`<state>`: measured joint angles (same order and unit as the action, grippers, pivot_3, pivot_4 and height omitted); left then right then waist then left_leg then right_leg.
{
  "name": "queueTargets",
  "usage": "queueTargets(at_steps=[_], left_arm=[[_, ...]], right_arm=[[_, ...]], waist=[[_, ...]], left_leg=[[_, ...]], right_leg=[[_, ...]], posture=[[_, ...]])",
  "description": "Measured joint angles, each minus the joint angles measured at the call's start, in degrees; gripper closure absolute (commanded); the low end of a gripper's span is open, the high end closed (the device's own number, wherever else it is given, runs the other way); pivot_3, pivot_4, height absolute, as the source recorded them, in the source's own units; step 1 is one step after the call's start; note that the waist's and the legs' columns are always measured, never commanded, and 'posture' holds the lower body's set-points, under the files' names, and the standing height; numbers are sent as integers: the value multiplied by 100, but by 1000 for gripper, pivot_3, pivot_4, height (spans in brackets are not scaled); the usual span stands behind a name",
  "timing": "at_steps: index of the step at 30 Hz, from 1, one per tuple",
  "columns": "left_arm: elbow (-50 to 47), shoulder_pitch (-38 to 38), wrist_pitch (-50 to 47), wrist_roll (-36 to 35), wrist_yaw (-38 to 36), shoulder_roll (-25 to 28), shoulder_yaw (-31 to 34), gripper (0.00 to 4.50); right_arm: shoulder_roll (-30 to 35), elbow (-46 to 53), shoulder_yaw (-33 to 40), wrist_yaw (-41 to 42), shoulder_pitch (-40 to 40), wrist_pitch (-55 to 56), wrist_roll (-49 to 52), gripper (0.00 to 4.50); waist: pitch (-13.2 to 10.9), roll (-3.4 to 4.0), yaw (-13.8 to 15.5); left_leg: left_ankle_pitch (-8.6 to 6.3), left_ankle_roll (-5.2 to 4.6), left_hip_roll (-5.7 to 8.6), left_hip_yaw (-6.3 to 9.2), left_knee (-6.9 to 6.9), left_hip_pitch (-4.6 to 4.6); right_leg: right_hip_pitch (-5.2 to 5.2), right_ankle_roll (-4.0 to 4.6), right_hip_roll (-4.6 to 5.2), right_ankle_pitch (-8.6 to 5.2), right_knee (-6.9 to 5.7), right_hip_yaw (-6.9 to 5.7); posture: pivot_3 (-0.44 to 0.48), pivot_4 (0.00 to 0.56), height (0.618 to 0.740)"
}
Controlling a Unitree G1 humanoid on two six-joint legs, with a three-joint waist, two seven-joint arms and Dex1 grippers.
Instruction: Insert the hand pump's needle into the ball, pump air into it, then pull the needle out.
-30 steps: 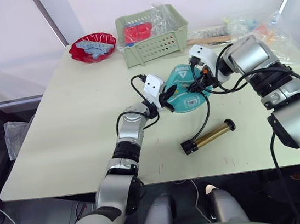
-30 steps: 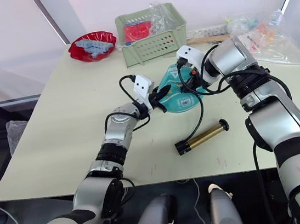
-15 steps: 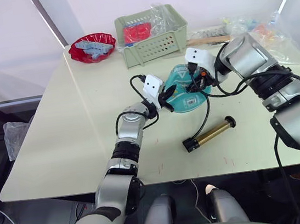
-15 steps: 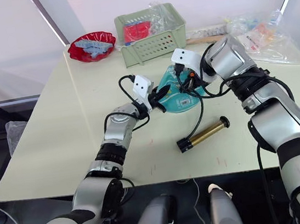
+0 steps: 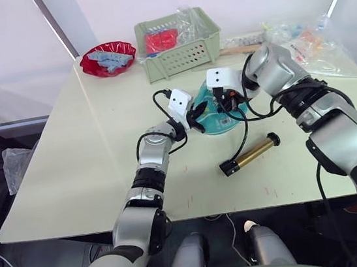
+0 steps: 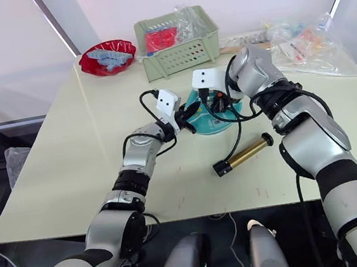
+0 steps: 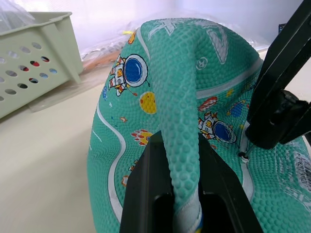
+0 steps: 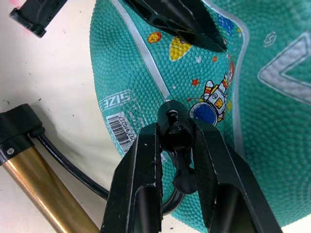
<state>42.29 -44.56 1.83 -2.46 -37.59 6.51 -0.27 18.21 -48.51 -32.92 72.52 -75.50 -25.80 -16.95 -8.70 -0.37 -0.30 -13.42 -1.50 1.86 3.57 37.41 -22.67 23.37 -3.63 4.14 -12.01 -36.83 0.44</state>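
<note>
On the pale table (image 5: 77, 160), the flat, deflated ball (image 5: 217, 105) lies near the middle. The left gripper (image 7: 177, 179) pinches a raised fold of it. The right gripper (image 8: 177, 145) clamps the black fitting against the ball; the needle itself is hidden. The hand pump (image 5: 248, 154) lies just beside the ball, and its hose is partly covered.

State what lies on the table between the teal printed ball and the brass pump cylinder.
A thin black flexible hose crosses bare tabletop from brass cylinder toward teal ball, seen in the right wrist view.
</note>
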Motion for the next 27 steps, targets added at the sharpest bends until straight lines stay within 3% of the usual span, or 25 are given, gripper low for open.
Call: queueTargets(at_steps=[8, 27], left_arm=[[28, 2, -236, -25, 65, -8, 78, 4500], [83, 53, -388, -102, 112, -18, 149, 4500]], right_arm=[[-406, -808, 84, -339, -104, 369, -239, 4168], [-862, -1531, 260, -1022, 39, 724, -579, 4168]], waist=[[61, -4, -64], [169, -17, -109]], left_leg=[[-2, 0, -2, -1, -29, 85], [-4, 4, -4, 4, -42, 96]], right_leg=[[-72, -16, 0, -19, 13, 1], [-75, -8, -1, -24, 12, 1]], posture=[[0, 150, 737], [0, 150, 737]])
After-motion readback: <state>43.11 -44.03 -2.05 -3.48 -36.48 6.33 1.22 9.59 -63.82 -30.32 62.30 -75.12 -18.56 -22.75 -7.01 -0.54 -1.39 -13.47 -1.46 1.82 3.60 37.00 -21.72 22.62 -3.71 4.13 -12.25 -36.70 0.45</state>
